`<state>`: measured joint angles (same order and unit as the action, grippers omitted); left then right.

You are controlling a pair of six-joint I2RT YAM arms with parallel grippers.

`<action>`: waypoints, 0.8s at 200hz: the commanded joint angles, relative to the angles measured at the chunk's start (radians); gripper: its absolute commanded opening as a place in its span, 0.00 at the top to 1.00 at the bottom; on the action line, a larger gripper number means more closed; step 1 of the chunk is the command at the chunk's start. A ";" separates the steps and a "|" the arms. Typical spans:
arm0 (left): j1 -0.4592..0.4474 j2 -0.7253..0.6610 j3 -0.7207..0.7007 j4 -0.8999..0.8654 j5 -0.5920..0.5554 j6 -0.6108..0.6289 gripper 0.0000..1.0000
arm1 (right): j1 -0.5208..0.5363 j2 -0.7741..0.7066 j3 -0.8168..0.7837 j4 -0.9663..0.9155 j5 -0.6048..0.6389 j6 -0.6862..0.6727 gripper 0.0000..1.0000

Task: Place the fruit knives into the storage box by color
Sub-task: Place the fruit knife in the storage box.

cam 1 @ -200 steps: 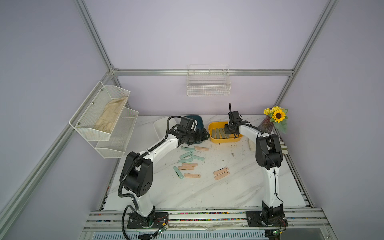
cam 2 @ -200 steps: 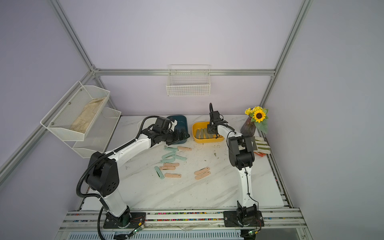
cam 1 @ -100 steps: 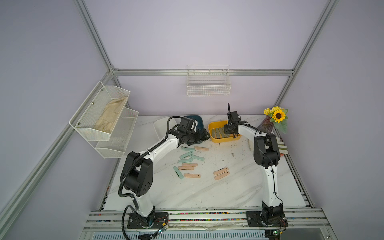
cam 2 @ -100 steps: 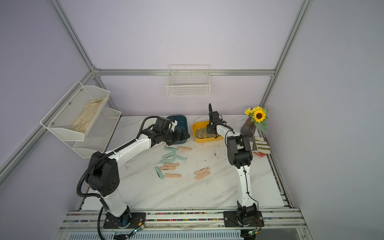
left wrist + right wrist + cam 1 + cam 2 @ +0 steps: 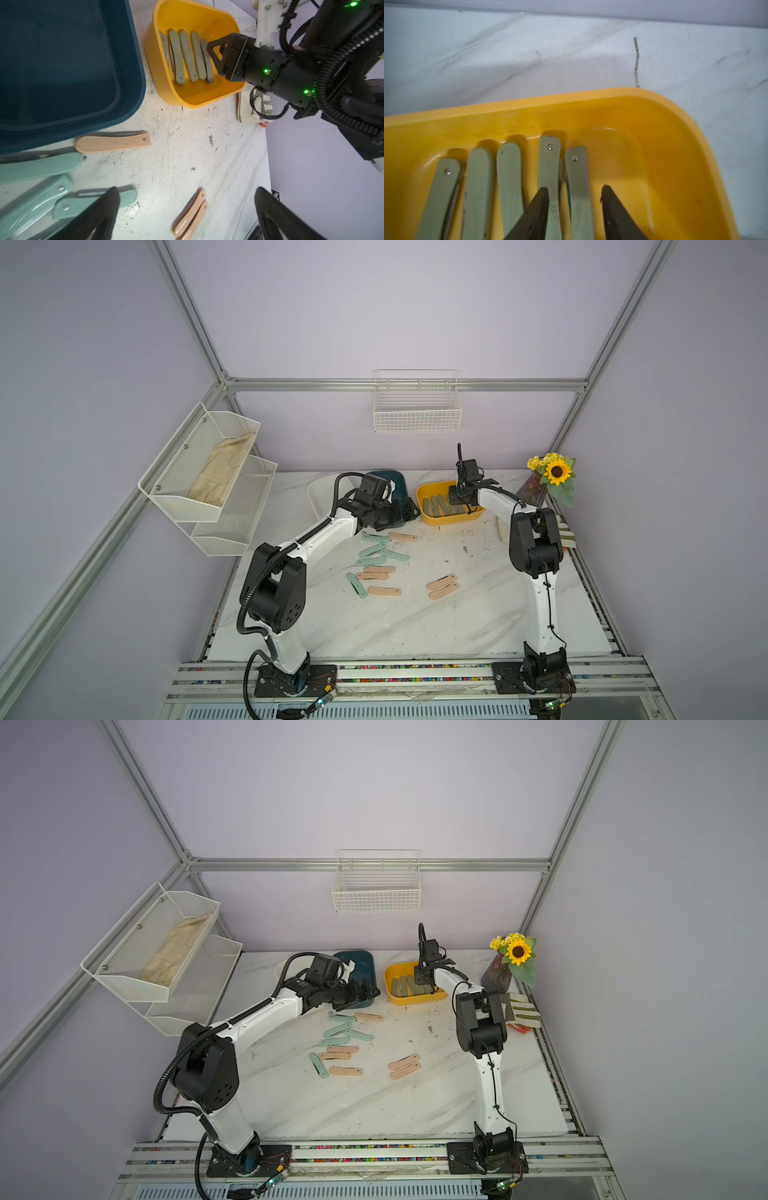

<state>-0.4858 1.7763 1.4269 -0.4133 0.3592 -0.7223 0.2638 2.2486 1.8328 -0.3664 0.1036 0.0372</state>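
**Top views:** A marble table [image 5: 415, 626] is seen at frame centre in both top views. A yellow box [image 5: 424, 493] is set at upper centre, w/ olive knives [image 5: 436, 506] laid inside. A dark blue box [image 5: 395, 480] is placed just left of it, and a white box [image 5: 322, 493] further left. Mint knives [image 5: 372, 549] and pink knives [image 5: 384, 591] are scattered mid-table, outside the boxes. A pink pair [image 5: 442, 585] lies apart, to their right. The left gripper [image 5: 409, 510] is shown at the blue box's lower right corner. The right gripper [image 5: 459, 499] is seen over the yellow box's right part. In a top view a striped glove [image 5: 521, 1009] and flowers [image 5: 517, 950] are seen at right.

**Left wrist:** The left gripper's fingers [image 5: 104, 209] are spread wide, w/ nothing held between them. Table, mint knives and the pink pair are seen beyond. Five olive knives are lined up side by side in the yellow box. The right gripper is seen at the end knife of the row.

**Right wrist:** The right gripper's fingers [image 5: 612, 207] are parted and set either side of the end olive knife, w/ a gap each side, so nothing is clamped. One fingertip overlaps the neighbouring knife.
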 commanded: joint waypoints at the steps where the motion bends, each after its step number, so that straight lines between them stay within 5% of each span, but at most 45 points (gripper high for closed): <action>1: -0.005 -0.056 0.040 0.016 -0.004 -0.005 0.00 | 0.000 -0.115 0.019 -0.027 -0.031 0.017 0.51; 61: -0.004 -0.106 0.003 0.003 -0.036 0.006 0.00 | 0.036 -0.255 -0.096 -0.010 -0.123 0.074 0.40; 160: 0.041 -0.187 -0.068 -0.018 -0.077 0.018 0.00 | 0.338 -0.187 -0.137 -0.043 0.161 0.079 0.27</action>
<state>-0.4603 1.6485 1.4097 -0.4362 0.2943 -0.7185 0.5964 2.0113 1.6703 -0.3794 0.1692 0.1093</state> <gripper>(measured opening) 0.997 0.723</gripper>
